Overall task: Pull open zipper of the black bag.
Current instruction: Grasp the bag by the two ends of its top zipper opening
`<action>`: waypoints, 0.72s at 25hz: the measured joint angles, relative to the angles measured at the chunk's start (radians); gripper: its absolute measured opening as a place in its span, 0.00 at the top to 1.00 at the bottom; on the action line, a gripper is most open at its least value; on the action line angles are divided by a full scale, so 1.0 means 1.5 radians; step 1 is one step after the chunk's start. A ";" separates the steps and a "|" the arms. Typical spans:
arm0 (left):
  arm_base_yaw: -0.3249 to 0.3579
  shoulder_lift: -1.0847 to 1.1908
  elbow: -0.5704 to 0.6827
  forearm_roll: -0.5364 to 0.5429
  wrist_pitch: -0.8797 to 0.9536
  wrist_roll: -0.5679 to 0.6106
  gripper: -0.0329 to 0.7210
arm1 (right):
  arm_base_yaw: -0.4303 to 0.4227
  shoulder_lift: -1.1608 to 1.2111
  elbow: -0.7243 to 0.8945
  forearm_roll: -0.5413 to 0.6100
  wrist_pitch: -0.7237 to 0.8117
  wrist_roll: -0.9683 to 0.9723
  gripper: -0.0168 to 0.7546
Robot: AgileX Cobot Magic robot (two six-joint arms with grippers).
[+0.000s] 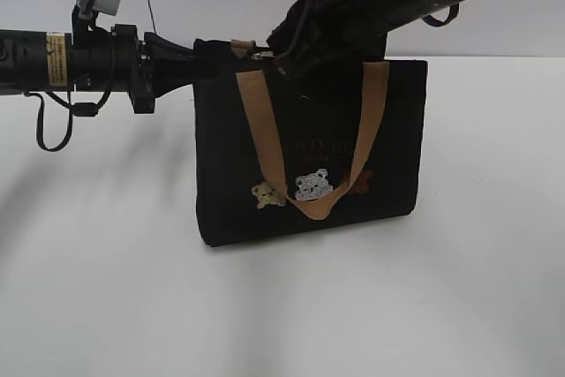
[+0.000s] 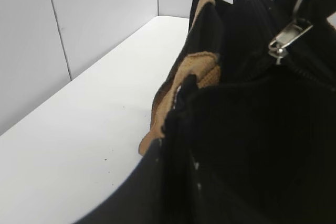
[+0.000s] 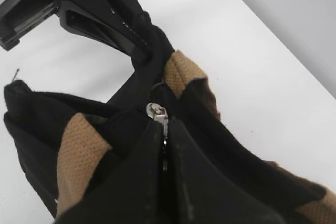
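A: Where does the black bag (image 1: 309, 143) stand?

B: Upright on the white bench (image 1: 132, 289), near the middle, its tan handles (image 1: 265, 130) hanging down the front over three small bear patches (image 1: 313, 184).

A: And the left gripper (image 1: 207, 50)?

B: It comes in level from the left, and its fingers are clenched on the bag's top left corner, pinching the black fabric there. From the right wrist view you see them (image 3: 142, 40) biting the cloth just beside a tan strap end.

A: The zipper (image 3: 157, 114)?

B: It runs along the top rim; its silvery pull tab (image 2: 286, 38) sits near that held corner.

A: Is the right gripper (image 1: 287, 55) on the tab?

B: It hangs over the rim at the tab, fingers (image 3: 210, 182) nearly pressed together around it, tab wedged between them.
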 joint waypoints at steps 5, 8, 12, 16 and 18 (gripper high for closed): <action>0.000 0.000 0.000 0.001 0.000 0.000 0.90 | 0.000 0.000 0.000 0.000 0.016 -0.001 0.97; 0.000 0.000 0.000 0.001 0.000 0.000 0.90 | 0.000 0.000 0.000 0.000 0.017 -0.001 1.00; 0.000 0.000 0.000 0.001 0.000 0.000 0.90 | 0.000 0.000 0.000 0.001 0.017 -0.001 1.00; 0.000 0.000 0.000 0.001 0.000 0.000 0.90 | -0.006 -0.001 0.000 -0.019 0.015 0.010 1.00; 0.000 0.000 0.000 0.001 0.000 0.000 0.90 | -0.017 -0.001 0.000 -0.024 0.015 0.030 1.00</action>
